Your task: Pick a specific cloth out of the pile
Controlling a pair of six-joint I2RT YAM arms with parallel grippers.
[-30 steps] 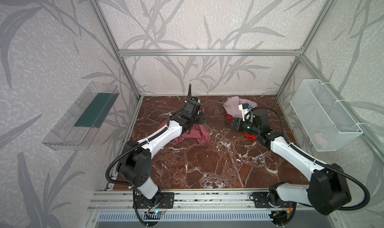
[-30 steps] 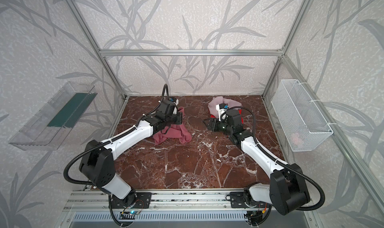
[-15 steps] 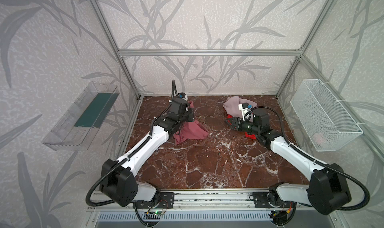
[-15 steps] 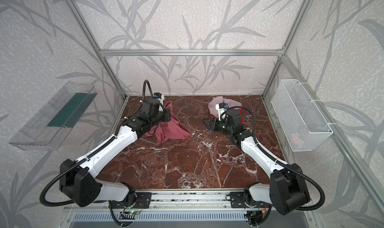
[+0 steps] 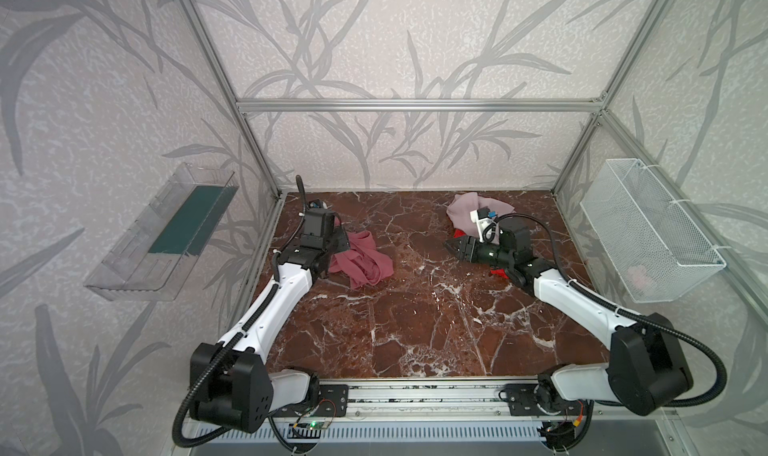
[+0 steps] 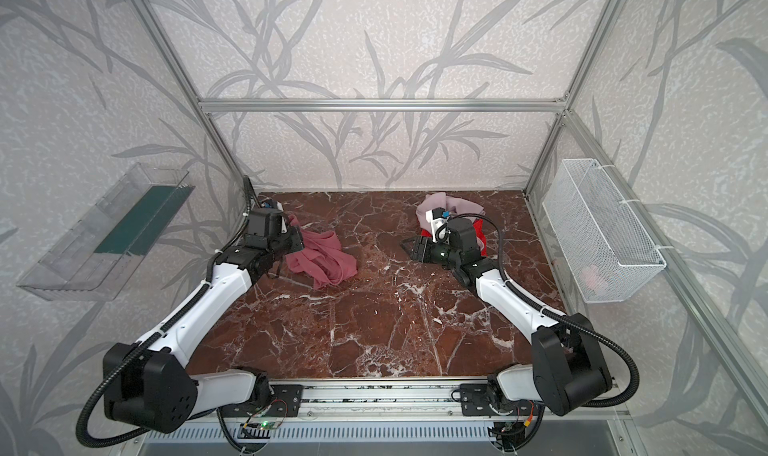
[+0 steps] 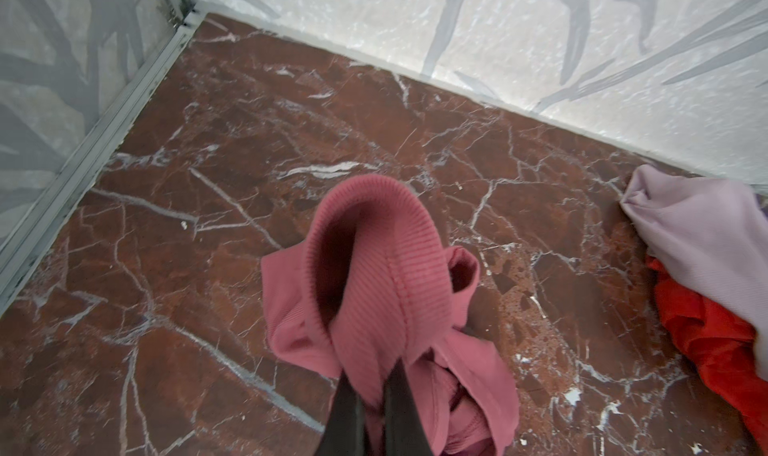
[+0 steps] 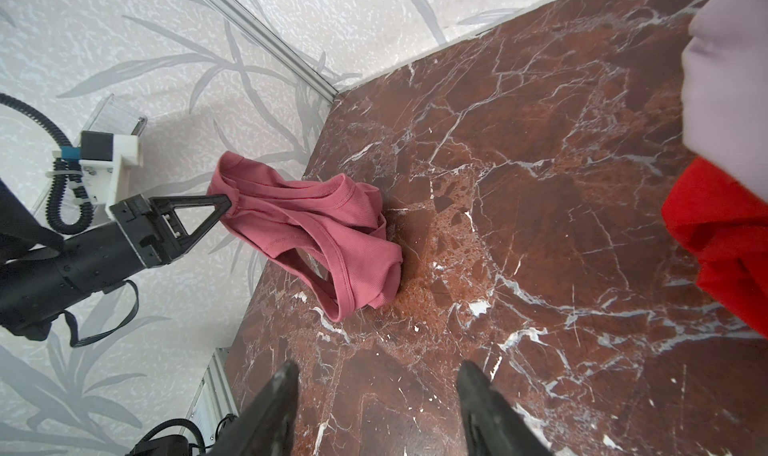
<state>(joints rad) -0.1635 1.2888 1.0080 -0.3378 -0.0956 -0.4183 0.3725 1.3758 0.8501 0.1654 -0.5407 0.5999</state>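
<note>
Mostly done: left end effector (image 8: pixel 225 209) clamped on dusty rose ribbed cloth (image 5: pixel 365 261), well apart from 2-cloth lilac-and-red fabric pile (image 5: pixel 467 209); right end effector (image 8: pixel 376 375) open, empty; lifting clear remains.

The counter (image 5: pixel 415 308) is a reddish-brown marble slab with white veins, and it's got walls on three sides. At the back right, close to the back wall, sits the pile (image 6: pixel 449 207). It's a pale lilac cloth (image 5: pixel 465 209) flopped partly over a red cloth (image 7: pixel 715 329), and both are touching the marble. Well apart from that, over by the left edge, the dusty rose cloth (image 5: pixel 365 263) has its lower folds bunched on the surface and its top end raised off it. A stretch of marble runs between the two.
</note>
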